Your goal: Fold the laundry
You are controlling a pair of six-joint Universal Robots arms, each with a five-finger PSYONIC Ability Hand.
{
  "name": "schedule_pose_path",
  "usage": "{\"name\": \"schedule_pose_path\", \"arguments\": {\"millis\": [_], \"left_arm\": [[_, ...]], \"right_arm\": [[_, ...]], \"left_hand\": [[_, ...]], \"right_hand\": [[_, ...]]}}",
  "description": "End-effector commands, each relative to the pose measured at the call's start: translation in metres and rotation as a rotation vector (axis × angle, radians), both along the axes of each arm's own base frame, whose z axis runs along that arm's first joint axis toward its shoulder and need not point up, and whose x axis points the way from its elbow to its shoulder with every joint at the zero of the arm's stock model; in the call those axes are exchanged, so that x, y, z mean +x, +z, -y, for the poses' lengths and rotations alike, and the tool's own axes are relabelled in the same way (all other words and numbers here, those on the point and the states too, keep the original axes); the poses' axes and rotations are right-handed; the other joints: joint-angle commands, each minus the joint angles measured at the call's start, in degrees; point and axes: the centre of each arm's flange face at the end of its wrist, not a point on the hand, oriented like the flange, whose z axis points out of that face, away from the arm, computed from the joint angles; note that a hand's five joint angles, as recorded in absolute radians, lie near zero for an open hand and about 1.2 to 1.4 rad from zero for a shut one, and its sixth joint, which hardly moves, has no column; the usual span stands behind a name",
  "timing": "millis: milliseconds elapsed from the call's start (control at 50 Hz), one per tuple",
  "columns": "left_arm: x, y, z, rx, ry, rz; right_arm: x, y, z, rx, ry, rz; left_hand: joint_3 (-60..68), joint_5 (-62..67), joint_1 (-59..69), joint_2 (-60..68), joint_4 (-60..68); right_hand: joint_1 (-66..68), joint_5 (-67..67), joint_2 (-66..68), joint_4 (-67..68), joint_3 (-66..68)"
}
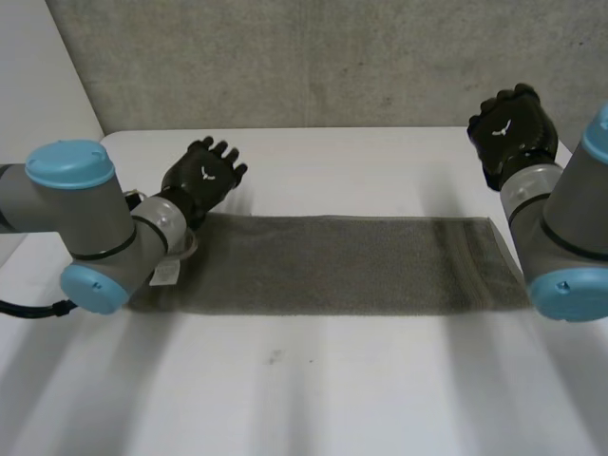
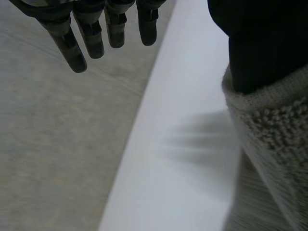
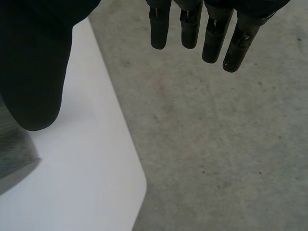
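A grey towel (image 1: 332, 264) lies mostly flat on the white table (image 1: 313, 399) as one long folded strip running left to right. My left hand (image 1: 204, 176) hovers over the strip's far left corner, open with straight fingers (image 2: 91, 33). In the left wrist view the towel's thick looped edge (image 2: 274, 134) lies just under the thumb. My right hand (image 1: 511, 128) is raised beyond the strip's right end, near the table's far right corner. It is open too, its fingers (image 3: 192, 24) straight and empty. A corner of the towel (image 3: 12, 149) lies below its thumb (image 3: 33, 62).
A concrete wall (image 1: 332, 57) stands behind the table's far edge. A white label (image 1: 163, 274) sticks out at the towel's left end. The table's rounded far right corner (image 3: 125, 192) lies under my right hand, with grey floor (image 3: 231, 144) beyond it.
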Motion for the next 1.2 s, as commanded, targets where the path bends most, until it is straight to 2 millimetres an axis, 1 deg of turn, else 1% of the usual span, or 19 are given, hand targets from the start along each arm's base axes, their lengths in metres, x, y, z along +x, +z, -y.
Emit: {"name": "schedule_pose_path", "arguments": {"millis": [20,160,200,240,260,300,340,420,480,520,620,760,880,1020,1120,1140,1160,1180,1200], "left_arm": [[0.017,-0.016,0.012,0.049,0.022,0.018],[0.019,-0.020,0.024,0.006,0.029,0.002],[0.019,-0.018,0.026,0.004,0.028,-0.013],[0.030,-0.016,0.031,0.058,0.039,-0.046],[0.030,-0.016,0.031,0.058,0.039,-0.046],[0.030,-0.016,0.026,0.161,0.008,-0.098],[0.029,-0.015,0.023,0.201,-0.002,-0.120],[0.029,-0.015,0.020,0.235,-0.001,-0.132],[0.031,-0.009,0.026,0.169,0.029,-0.112],[0.035,-0.006,0.033,0.077,0.062,-0.068],[0.037,-0.004,0.040,-0.017,0.065,-0.005],[0.036,-0.007,0.043,-0.081,0.041,0.041],[0.031,-0.011,0.039,-0.105,-0.039,0.037],[0.032,-0.013,0.033,-0.063,-0.040,0.032],[0.034,0.001,0.018,0.068,-0.023,-0.061],[0.034,0.001,0.018,0.069,-0.023,-0.061],[0.034,0.007,0.013,0.110,-0.014,-0.105],[0.034,0.007,0.013,0.110,-0.014,-0.106],[0.036,0.015,0.008,0.153,-0.001,-0.158]], "right_arm": [[0.002,-0.015,-0.009,0.046,0.013,-0.018],[0.007,-0.020,-0.013,0.058,0.028,-0.025],[0.007,-0.021,-0.013,0.061,0.029,-0.028],[0.007,-0.021,-0.014,0.062,0.030,-0.028],[0.007,-0.022,-0.015,0.065,0.032,-0.029],[0.007,-0.022,-0.015,0.066,0.032,-0.033],[0.007,-0.023,-0.016,0.067,0.032,-0.033],[0.007,-0.024,-0.016,0.070,0.032,-0.036],[0.007,-0.026,-0.017,0.075,0.033,-0.040],[0.007,-0.026,-0.017,0.077,0.033,-0.040],[0.006,-0.027,-0.018,0.082,0.033,-0.042],[0.006,-0.031,-0.020,0.093,0.037,-0.048],[0.005,-0.032,-0.020,0.097,0.035,-0.051],[0.005,-0.033,-0.020,0.098,0.033,-0.048],[0.001,-0.032,-0.018,0.100,0.022,-0.037],[0.001,-0.032,-0.018,0.100,0.021,-0.034],[0.001,-0.032,-0.018,0.100,0.021,-0.034],[0.001,-0.032,-0.018,0.104,0.022,-0.024],[0.002,-0.032,-0.020,0.114,0.027,-0.008]], "left_hand": [[1.3,-0.8,0.5,1.4,1.3],[1.5,-0.6,0.7,1.5,1.4],[1.3,-0.8,0.5,1.4,1.3],[1.6,-0.5,0.8,1.7,1.6],[1.6,-0.5,0.8,1.7,1.6],[1.6,-0.5,0.8,1.7,1.6],[1.6,-0.5,0.8,1.7,1.6],[2.3,0.2,1.5,2.4,2.3],[2.5,0.4,1.7,2.6,2.4],[2.5,0.4,1.7,2.6,2.4],[2.8,0.7,2.0,2.9,2.8],[4.0,1.9,3.2,4.1,3.9],[5.2,3.1,4.4,5.2,5.1],[4.7,2.6,3.9,4.7,4.6],[4.8,2.7,4.0,4.9,4.8],[4.8,2.7,4.0,4.9,4.8],[5.0,2.9,4.2,5.1,5.0],[5.0,2.9,4.2,5.1,5.0],[5.3,3.2,4.5,5.4,5.3]], "right_hand": [[-2.3,-3.3,-3.1,-3.4,-2.1],[-2.3,-3.3,-3.1,-3.4,-2.1],[-2.3,-3.3,-3.1,-3.4,-2.1],[-2.3,-3.3,-3.1,-3.4,-2.1],[-2.3,-3.3,-3.1,-3.4,-2.1],[-2.3,-3.3,-3.1,-3.4,-2.1],[-2.3,-3.3,-3.1,-3.4,-2.1],[-2.3,-3.3,-3.1,-3.4,-2.1],[-2.3,-3.3,-3.1,-3.4,-2.1],[-2.3,-3.3,-3.1,-3.4,-2.1],[-2.3,-3.3,-3.1,-3.4,-2.1],[-2.3,-3.3,-3.1,-3.4,-2.1],[-2.3,-3.3,-3.1,-3.4,-2.1],[-2.3,-3.3,-3.1,-3.4,-2.1],[-2.3,-3.3,-3.1,-3.4,-2.1],[-2.3,-3.3,-3.1,-3.4,-2.1],[-2.3,-3.3,-3.1,-3.4,-2.1],[-2.3,-3.3,-3.1,-3.4,-2.1],[-2.3,-3.3,-3.1,-3.4,-2.1]]}}
